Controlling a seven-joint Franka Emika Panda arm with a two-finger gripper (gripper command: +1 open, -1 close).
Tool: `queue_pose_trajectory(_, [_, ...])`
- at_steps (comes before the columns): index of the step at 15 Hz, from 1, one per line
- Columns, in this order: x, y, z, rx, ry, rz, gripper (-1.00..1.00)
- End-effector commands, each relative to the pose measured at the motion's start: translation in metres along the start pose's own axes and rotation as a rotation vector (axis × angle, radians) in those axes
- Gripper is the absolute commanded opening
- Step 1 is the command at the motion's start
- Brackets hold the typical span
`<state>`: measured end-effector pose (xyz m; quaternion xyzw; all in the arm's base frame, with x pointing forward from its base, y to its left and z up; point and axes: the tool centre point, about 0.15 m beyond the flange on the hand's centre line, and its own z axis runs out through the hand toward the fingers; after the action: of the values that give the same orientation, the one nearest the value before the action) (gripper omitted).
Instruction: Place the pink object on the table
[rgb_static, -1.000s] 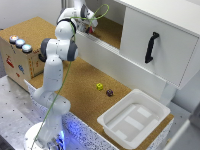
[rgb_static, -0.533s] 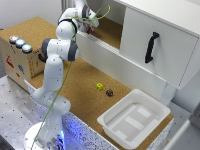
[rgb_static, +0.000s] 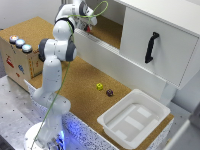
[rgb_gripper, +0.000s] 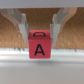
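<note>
The table (rgb_static: 75, 85) is a broad cork-brown top with a white speckled front edge, and it runs from a brown box (rgb_static: 17, 62) topped with round buttons at the exterior view's left to a white plastic tray (rgb_static: 132, 120) at the lower right. Behind it stands a white cabinet (rgb_static: 155, 42) with a black handle (rgb_static: 151, 47) on its door and an open, cork-lined shelf (rgb_static: 107, 30) beside that door. Open cork lies between the white arm (rgb_static: 57, 50) and the tray; on it rest only a small yellow cube (rgb_static: 99, 86) and, just beside it, a small dark maroon piece (rgb_static: 109, 92), both near the tray's upper rim but apart from it. The arm rises from the front edge of the table and reaches up over the shelf's white lip, its gripper (rgb_static: 89, 26) hanging at the shelf opening with a green cable looped above it. In the wrist view the gripper (rgb_gripper: 40, 36) has its fingers (rgb_gripper: 58, 25) closed on the pink object (rgb_gripper: 39, 44), a small pinkish-red block with squared faces, a black letter A on the face toward the camera and another black letter on top. The block hangs between the fingertips, with the grainy cork of the shelf behind it and a pale blurred band beneath; whether it touches any surface cannot be told.
</note>
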<state>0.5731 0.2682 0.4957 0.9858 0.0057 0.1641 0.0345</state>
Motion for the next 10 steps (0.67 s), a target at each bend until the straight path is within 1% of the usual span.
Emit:
queue_pose_trajectory(1, [-0.126,0.038,0.004,0.108,0.123,0.017,-1.00])
queue_pose_trajectory(3, [-0.156,0.051,0.010,0.103,0.100,0.036,-1.00])
queue_pose_trajectory(5, [-0.184,0.073,0.024,0.106,0.056,0.080,-1.00])
queue_pose_trajectory(6, [-0.196,0.084,0.033,0.113,0.034,0.095,-1.00])
queue_pose_trajectory(7, [-0.210,0.092,0.043,0.104,0.013,0.101,-1.00])
queue_pose_trajectory(10, [-0.246,0.117,0.078,0.090,-0.077,0.126,-1.00])
